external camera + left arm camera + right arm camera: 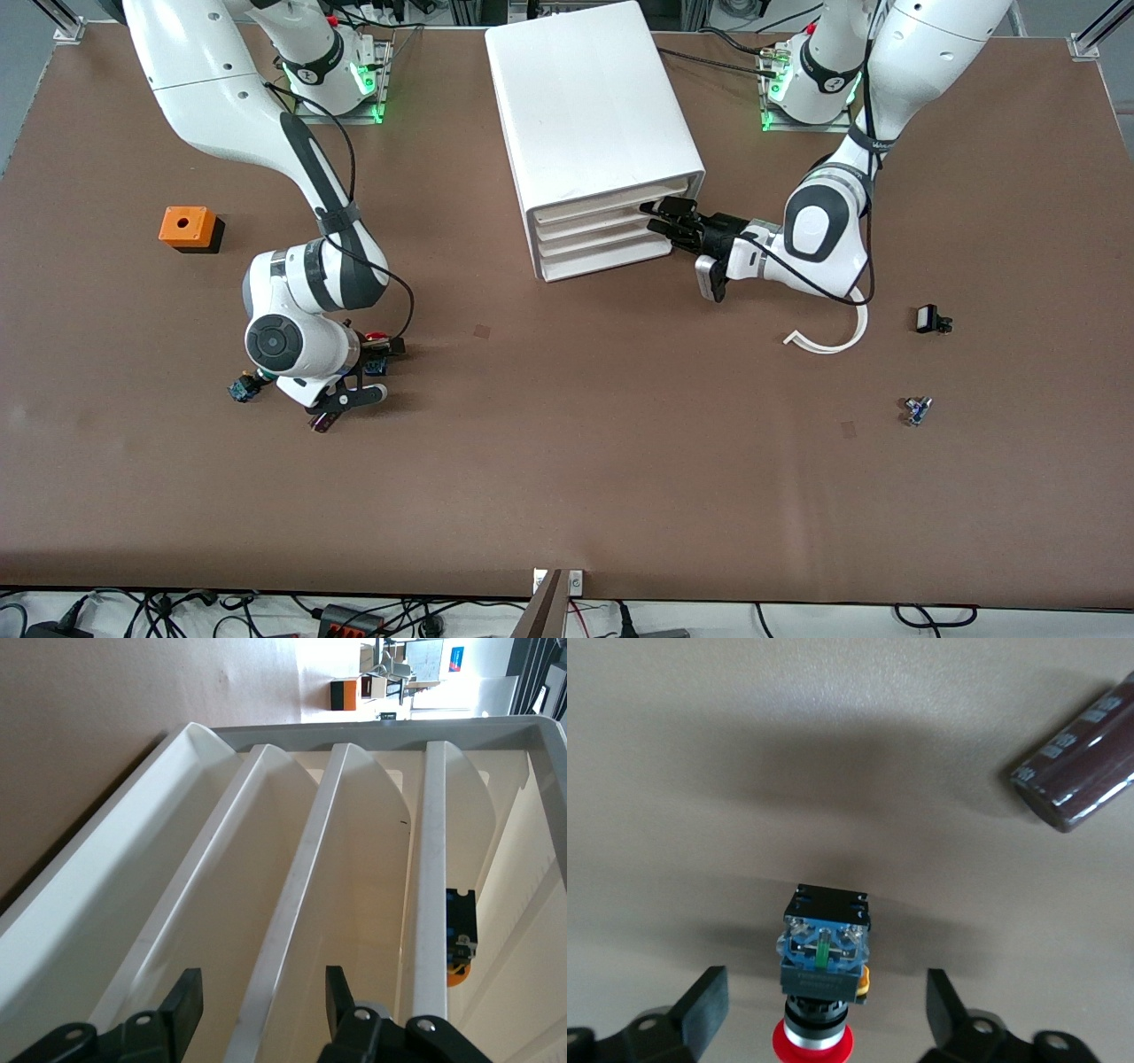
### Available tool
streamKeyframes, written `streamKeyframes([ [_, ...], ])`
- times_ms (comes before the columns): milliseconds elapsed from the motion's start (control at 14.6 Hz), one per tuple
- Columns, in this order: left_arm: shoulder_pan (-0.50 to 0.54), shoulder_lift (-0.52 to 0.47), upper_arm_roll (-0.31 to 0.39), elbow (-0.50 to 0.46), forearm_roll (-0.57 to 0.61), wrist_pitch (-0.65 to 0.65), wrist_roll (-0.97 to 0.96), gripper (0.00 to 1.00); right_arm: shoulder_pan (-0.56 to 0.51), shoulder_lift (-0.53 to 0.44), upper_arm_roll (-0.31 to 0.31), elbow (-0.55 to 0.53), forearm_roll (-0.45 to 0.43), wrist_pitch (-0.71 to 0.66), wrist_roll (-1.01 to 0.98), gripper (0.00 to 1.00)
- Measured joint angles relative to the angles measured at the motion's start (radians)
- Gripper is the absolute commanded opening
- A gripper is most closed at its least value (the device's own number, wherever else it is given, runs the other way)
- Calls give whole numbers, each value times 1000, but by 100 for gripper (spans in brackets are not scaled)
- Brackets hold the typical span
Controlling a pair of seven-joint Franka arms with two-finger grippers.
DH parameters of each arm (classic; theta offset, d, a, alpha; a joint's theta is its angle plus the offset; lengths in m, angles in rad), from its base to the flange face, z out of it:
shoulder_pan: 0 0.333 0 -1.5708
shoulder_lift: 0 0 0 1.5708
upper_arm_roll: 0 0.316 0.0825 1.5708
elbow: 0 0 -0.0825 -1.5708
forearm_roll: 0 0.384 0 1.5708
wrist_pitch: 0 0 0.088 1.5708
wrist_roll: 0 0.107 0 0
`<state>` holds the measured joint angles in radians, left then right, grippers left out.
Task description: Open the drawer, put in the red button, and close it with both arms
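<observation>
The red button [822, 967] lies on its side on the brown table, red cap toward the hand, black and blue body pointing away. My right gripper [826, 1010] is low over it, open, one finger on each side, not touching. The button also shows in the front view [376, 363] under the right gripper [372, 372]. The white drawer cabinet [589, 106] stands between the arm bases. My left gripper [669, 218] is at its drawer fronts [354, 859]. It is open [260, 997], with the lip of the second drawer from the top between its fingers.
A dark brown cylinder [1076, 771] lies by the red button, as does a like switch [243, 388]. An orange box with a hole [188, 228] sits toward the right arm's end. A white curved strip [828, 337] and two small parts [932, 319] [917, 409] lie toward the left arm's end.
</observation>
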<state>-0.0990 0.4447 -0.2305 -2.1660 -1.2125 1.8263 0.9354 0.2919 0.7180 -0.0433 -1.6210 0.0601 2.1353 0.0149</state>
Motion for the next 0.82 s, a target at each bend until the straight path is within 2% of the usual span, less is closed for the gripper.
streamKeyframes([
  [68, -1, 4, 0, 0, -2, 0, 0, 20, 0, 2, 0, 0, 1, -1, 0, 59],
  [137, -3, 11, -2, -2, -2, -1, 0, 12, 0, 5, 0, 0, 1, -2, 0, 50],
  [205, -5, 17, -4, -3, -2, -2, 1, 8, 0, 8, 0, -1, 1, -3, 0, 35],
  [342, -5, 21, -6, 3, -6, -14, 13, 6, 0, 11, 0, -2, 1, -3, 0, 7],
  [411, -5, 21, -6, 11, -6, -14, 17, 6, 0, 10, 0, -2, 1, -3, 0, 0],
  [616, -2, 43, 12, 63, -4, -4, 20, 8, 3, -1, 1, 18, 1, -4, 0, 0],
  [753, 7, 100, 32, 146, -4, -5, 20, 11, 6, -19, 2, 78, 1, -48, -2, 0],
  [821, 15, 134, 41, 196, -4, -16, 20, 29, 8, -29, 6, 130, 1, -90, -3, 0],
])
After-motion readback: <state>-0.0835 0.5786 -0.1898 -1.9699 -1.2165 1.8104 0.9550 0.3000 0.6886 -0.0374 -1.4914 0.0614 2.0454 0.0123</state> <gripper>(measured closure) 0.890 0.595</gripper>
